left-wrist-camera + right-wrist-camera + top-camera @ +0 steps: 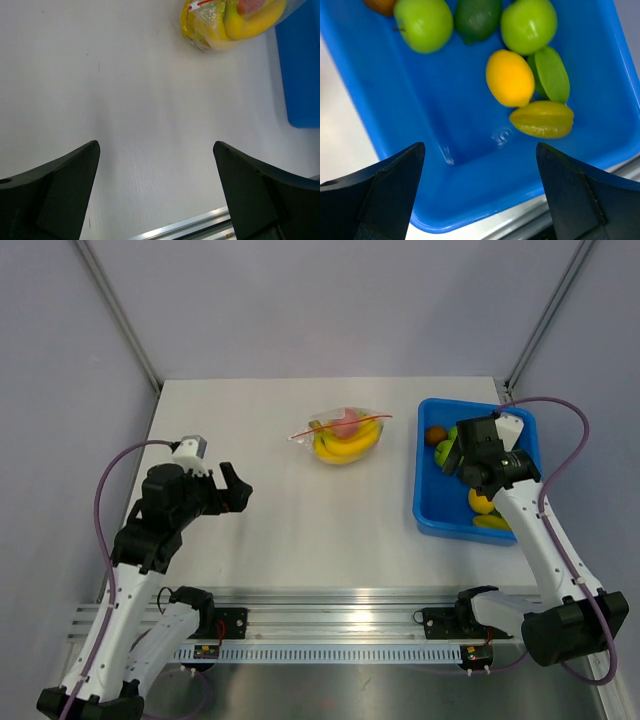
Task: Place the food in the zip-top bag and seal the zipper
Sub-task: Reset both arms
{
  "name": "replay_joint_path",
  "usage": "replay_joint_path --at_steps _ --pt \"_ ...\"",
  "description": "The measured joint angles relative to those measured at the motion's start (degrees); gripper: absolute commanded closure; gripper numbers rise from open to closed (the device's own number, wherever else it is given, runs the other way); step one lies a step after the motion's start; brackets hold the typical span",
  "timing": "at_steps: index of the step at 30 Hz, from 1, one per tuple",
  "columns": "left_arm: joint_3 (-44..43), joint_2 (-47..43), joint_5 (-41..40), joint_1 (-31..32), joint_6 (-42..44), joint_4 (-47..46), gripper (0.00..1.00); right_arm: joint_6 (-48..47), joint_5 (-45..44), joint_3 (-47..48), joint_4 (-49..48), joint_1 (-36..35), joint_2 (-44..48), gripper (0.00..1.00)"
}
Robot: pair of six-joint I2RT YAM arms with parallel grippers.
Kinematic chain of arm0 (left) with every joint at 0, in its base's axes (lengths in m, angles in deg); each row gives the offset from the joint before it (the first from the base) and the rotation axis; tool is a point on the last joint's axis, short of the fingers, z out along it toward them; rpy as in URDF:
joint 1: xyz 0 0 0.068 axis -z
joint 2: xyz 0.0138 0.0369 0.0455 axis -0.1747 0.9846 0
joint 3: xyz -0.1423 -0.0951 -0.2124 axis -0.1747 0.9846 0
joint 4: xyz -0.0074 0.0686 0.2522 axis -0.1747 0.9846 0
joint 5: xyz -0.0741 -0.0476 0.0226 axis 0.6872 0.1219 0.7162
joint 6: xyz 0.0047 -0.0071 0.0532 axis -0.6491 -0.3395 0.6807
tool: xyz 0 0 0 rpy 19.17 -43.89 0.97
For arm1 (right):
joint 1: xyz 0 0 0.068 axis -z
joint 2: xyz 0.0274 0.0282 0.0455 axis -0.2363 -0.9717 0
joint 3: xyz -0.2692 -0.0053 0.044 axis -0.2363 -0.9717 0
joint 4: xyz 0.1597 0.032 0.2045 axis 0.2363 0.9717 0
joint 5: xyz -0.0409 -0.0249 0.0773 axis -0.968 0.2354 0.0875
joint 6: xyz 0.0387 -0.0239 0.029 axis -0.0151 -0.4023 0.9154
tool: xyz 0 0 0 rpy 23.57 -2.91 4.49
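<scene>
The zip-top bag [340, 436] lies on the white table at the back centre. Inside it are a yellow banana bunch [347, 446] and a small pink-red fruit [345, 424]. The orange-red zipper [352, 421] runs along the bag's far edge. My left gripper [240, 490] hangs open over bare table, left of and nearer than the bag, with nothing between its fingers. From the left wrist, the bag [227, 25] shows at the top edge, far beyond the open gripper [156, 150]. My right gripper [453, 456] is open over the blue bin, and its wrist view shows it [480, 150] empty.
A blue bin [426, 508] stands at the right and holds green apples [424, 24], a dark lime [477, 17], an orange-yellow fruit [510, 77] and a star fruit [542, 119]. The bin's corner [302, 75] shows on the right of the left wrist view. An aluminium rail [330, 602] runs along the near edge.
</scene>
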Motion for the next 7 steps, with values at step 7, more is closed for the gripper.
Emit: replay_joint_path --at_steps 7 --pt "4.39 -6.73 -3.3 0.0 -0.42 -1.16 0.01 1.86 -0.33 -4.83 0.72 0.0 1.55 0.01"
